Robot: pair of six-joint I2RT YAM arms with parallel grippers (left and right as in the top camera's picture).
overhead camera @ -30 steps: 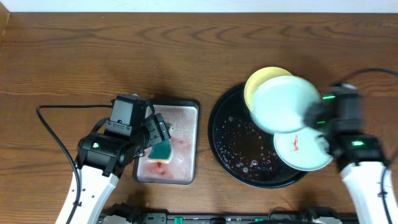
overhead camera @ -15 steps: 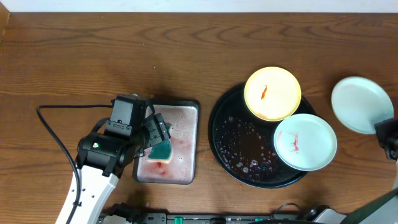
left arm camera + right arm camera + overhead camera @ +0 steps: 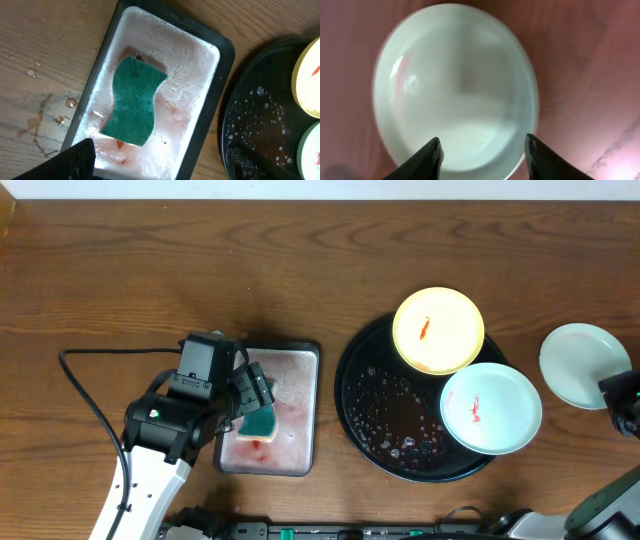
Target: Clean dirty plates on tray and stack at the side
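On the black tray (image 3: 380, 420) lie a pale yellow plate (image 3: 438, 330) with a small red mark and a mint-white plate (image 3: 490, 408) with a red smear. A second mint-white plate (image 3: 583, 365) rests on the bare wood at the far right, off the tray. My right gripper (image 3: 622, 402) is at that plate's near edge. In the right wrist view its jaws (image 3: 482, 142) stand apart, open, over the plate (image 3: 455, 85), which has a faint pink streak. My left gripper (image 3: 258, 395) hangs open above the teal sponge (image 3: 135, 100), touching nothing.
The sponge lies in a rectangular grey tray (image 3: 300, 355) full of pinkish suds, left of the black tray. Drops of water and reddish streaks (image 3: 50, 112) mark the wood beside it. A black cable (image 3: 85, 395) loops at the left arm.
My right gripper carried a mint-white plate from above the black tray out to the wood on the right, and its jaws have parted. The left arm has not moved.
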